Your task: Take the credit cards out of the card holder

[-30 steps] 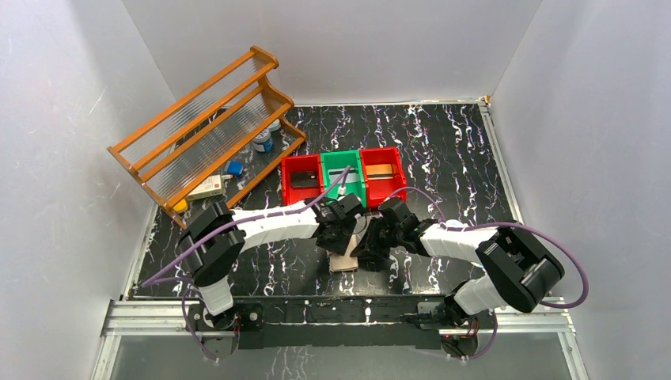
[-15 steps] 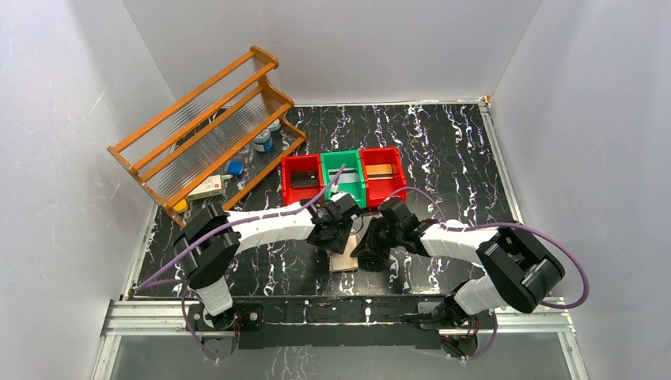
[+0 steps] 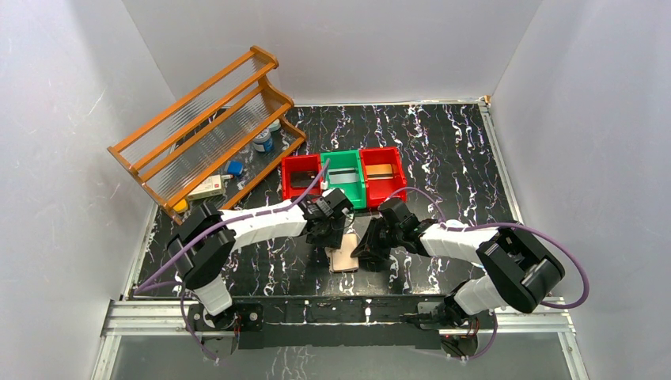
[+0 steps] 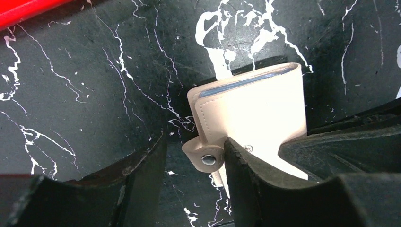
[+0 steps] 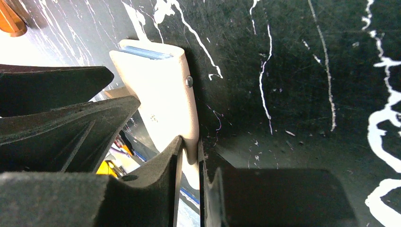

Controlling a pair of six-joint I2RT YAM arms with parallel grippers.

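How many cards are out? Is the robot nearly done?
Looks nearly done. Three cards already lie in the bins: a dark card, a silvery card, an orange-gold card. In hand: the right jaws pinch the card holder by its edge, and the left jaws stand open around its snap tab. Left: at least one card remains inside.

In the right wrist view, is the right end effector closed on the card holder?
Yes, the right end effector pinches the tan edge of the card holder between its fingers.

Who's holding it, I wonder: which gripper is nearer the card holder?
Right. The right gripper pinches the card holder between its fingers; the left gripper stands open, fingers astride the snap tab.
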